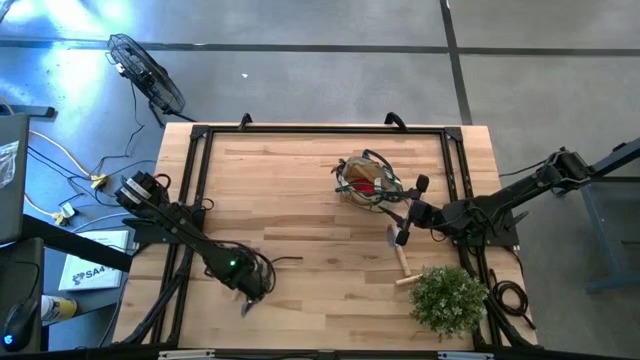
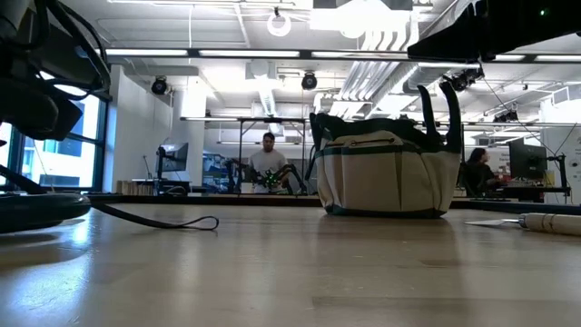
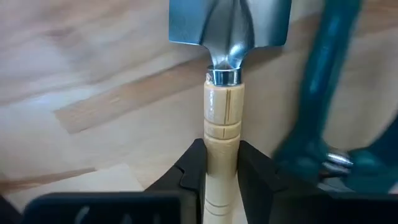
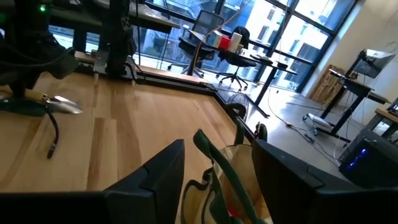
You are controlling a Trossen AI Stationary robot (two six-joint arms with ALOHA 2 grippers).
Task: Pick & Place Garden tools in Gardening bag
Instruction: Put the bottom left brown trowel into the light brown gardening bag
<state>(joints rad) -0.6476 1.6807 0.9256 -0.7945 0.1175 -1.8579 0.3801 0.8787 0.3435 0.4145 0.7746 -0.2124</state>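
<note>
Lying flat on the wooden table near its front-left part, a trowel w/ grey metal blade, shiny ferrule and pale grooved wooden handle sits between the left gripper fingers; both dark fingers press the handle's sides, so closed on it. Dark teal shears lie just beside it; a thin dark cord loop trails across the boards nearby.

Gardening bag stands upright toward the table's back-right: olive-tan fabric, dark green trim, loop handles up, something red inside. Right gripper hovers just beside the bag's rim, fingers apart, nothing held. Second trowel w/ pale handle lies in front of that gripper, near the bushy green plant at the front-right corner.

Beyond the table, a person stands in the room; a fan is on the floor, back-left.
</note>
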